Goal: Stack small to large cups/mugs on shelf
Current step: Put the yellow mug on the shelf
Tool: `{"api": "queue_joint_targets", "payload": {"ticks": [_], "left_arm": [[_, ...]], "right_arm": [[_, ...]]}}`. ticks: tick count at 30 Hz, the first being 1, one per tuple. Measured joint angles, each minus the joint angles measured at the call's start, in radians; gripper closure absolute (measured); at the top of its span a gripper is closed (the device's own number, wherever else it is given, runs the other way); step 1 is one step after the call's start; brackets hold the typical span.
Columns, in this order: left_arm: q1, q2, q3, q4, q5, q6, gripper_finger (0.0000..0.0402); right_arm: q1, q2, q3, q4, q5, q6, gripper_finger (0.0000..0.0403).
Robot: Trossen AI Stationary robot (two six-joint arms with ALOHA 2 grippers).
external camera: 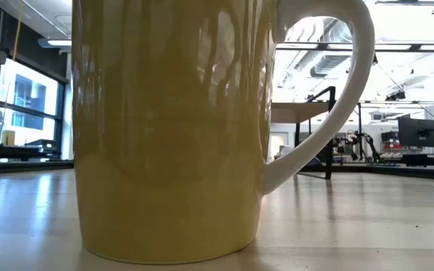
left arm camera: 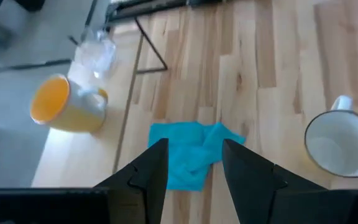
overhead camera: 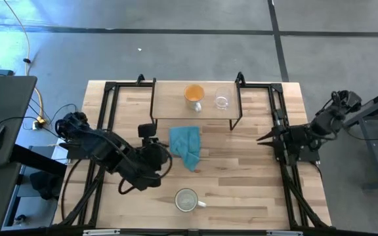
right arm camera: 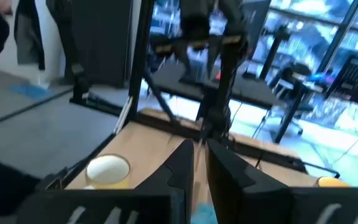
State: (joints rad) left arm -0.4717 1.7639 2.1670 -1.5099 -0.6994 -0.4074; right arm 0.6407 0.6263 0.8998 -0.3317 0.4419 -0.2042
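Note:
The orange mug (overhead camera: pixel 194 94) and the small clear glass cup (overhead camera: pixel 222 100) stand side by side on the shelf (overhead camera: pixel 169 105) at the table's far side. The cream mug (overhead camera: pixel 188 200) stands upright on the table near its near edge and fills the low view (external camera: pixel 172 128). My left gripper (overhead camera: pixel 165 153) is open above the table, just left of the teal cloth (overhead camera: pixel 186 146). In its wrist view the fingers (left arm camera: pixel 194 168) frame the cloth (left arm camera: pixel 188 155), with the orange mug (left arm camera: pixel 64 106), glass (left arm camera: pixel 95 53) and cream mug (left arm camera: pixel 344 143) beyond. My right gripper (overhead camera: pixel 262 139) is shut at the table's right side.
The teal cloth lies crumpled on the table in front of the shelf, between both grippers. The black frame rails (overhead camera: pixel 104 124) run along the table's left and right sides. Bare wood lies between the cloth and the cream mug.

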Motion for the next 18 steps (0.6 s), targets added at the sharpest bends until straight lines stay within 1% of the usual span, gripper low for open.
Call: {"api": "queue_joint_targets", "payload": {"ticks": [3,7,12,15,18], "left_arm": [[0.0,-0.008,-0.115,0.089,-0.001,-0.02,0.0263],[0.0,-0.019,-0.31,0.273,0.0,-0.014,0.0263],[0.0,-0.059,-0.513,0.461,0.007,-0.016,0.0263],[0.0,-0.1,-0.619,0.61,0.062,-0.019,0.0263],[0.0,-0.133,-0.692,0.71,0.138,-0.019,0.0263]], "right_arm": [[0.0,-0.059,-0.081,0.076,0.008,-0.022,0.037],[0.0,-0.09,-0.161,0.171,0.028,-0.057,0.037],[0.0,-0.091,-0.195,0.238,0.028,-0.066,0.037],[0.0,-0.089,-0.196,0.24,0.028,-0.05,0.037],[0.0,-0.084,-0.196,0.24,0.028,-0.024,0.037]]}}
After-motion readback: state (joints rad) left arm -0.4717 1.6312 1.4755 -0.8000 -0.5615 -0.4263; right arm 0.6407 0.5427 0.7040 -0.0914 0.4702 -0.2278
